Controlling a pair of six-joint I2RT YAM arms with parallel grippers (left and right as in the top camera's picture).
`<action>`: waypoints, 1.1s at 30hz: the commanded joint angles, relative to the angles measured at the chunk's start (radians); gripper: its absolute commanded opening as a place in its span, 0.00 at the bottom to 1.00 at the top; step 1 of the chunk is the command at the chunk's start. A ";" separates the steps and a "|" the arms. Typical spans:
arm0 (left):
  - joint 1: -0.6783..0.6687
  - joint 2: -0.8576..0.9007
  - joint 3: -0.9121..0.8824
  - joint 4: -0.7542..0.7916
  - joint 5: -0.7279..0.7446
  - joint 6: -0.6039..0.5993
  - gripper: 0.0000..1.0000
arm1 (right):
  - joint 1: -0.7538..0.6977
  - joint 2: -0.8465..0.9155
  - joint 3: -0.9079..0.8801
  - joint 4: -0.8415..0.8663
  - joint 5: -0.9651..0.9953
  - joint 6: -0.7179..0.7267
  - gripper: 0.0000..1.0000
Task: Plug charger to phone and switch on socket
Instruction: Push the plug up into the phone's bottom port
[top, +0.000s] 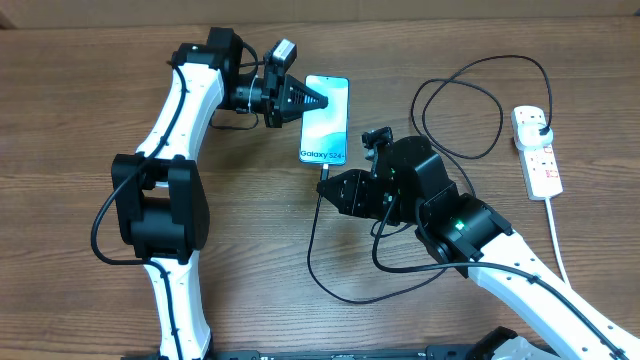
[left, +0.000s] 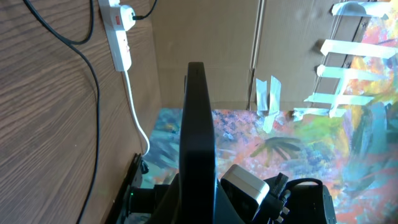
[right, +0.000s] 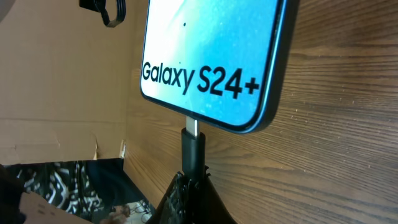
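The plug tip (right: 193, 152) of the charger (top: 312, 250) sits pinched in my right gripper (right: 193, 183), jaws closed on its stiff black shell. That shell is the only part worth holding, since the cable behind it is limp. A sliver of its thin metal tongue shows at the bottom edge of the phone (right: 211, 56); I judge it would bend if pushed askew. The phone is held up well above the table, light and slick. My left gripper (top: 320, 100), closed and holding it, touches its side edge. The socket (top: 537, 150) lies well off to my right.
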 joint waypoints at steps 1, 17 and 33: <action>-0.010 -0.003 0.011 0.004 0.053 -0.026 0.04 | 0.006 -0.006 0.005 0.001 0.009 0.008 0.04; -0.010 -0.003 0.011 0.003 0.053 -0.027 0.04 | 0.008 -0.006 0.005 0.005 0.009 0.011 0.04; -0.023 -0.003 0.011 0.004 0.053 -0.026 0.05 | 0.008 0.008 0.005 0.027 -0.006 0.011 0.04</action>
